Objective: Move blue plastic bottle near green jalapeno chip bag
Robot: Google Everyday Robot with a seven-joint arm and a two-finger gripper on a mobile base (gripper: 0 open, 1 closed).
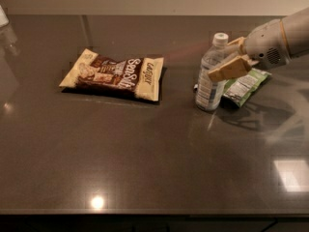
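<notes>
Camera view: blue plastic bottle (208, 87) stands upright on the tabletop (145, 158), just beside the green jalapeno chip bag (245, 85) — hand (221, 61) at its shoulder, grip impossible to tell. A sideways pull-away could topple it.

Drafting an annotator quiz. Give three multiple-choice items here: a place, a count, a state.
1. Over the dark table, the robot's hand is: A) at the clear blue-labelled plastic bottle; B) at its left edge; C) at its near edge.
2. Snack bags on it: A) one; B) two; C) three.
3. The bottle: A) upright, capped; B) lying; C) uncapped.
Answers: A, the hand is at the bottle's upper half; B, small flat green chip bag plus larger cream-and-brown snack bag; A, it stands with its white cap on.
</notes>
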